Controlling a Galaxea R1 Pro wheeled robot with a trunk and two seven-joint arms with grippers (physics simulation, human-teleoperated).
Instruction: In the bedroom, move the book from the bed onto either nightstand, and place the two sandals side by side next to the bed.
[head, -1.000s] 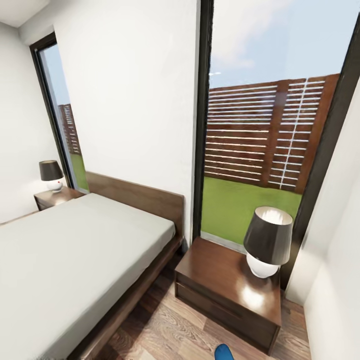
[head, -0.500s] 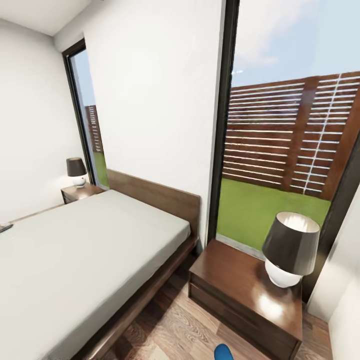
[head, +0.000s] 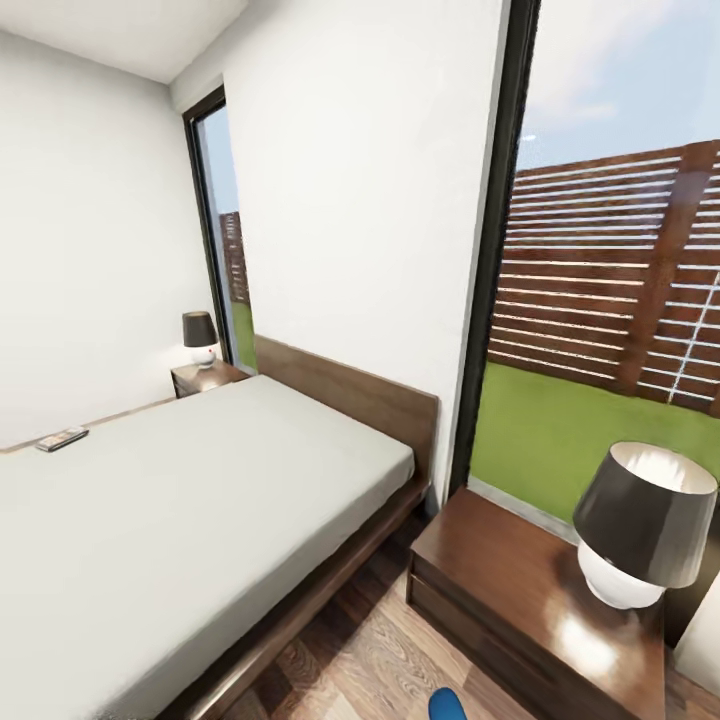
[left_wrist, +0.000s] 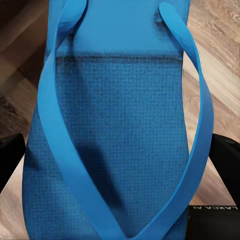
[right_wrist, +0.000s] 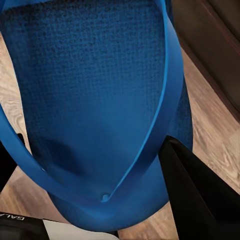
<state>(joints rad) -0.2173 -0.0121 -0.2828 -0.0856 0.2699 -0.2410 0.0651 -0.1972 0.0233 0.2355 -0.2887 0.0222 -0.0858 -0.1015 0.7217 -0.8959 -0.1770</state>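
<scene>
Sandals are in hand, one bright blue flat sandal (left_wrist: 120, 130) gripped between the left black fingers (left_wrist: 11, 157) and its twin (right_wrist: 95, 110) between the right fingers (right_wrist: 192, 192), long axes running out from the fingers above the light wood-plank floor (head: 365, 660) beside the low grey-mattressed bed (head: 180, 520).

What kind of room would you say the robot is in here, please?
Most likely a bedroom: a large bed with a wooden headboard, and a nightstand on each side, each with a dark-shaded lamp.
</scene>
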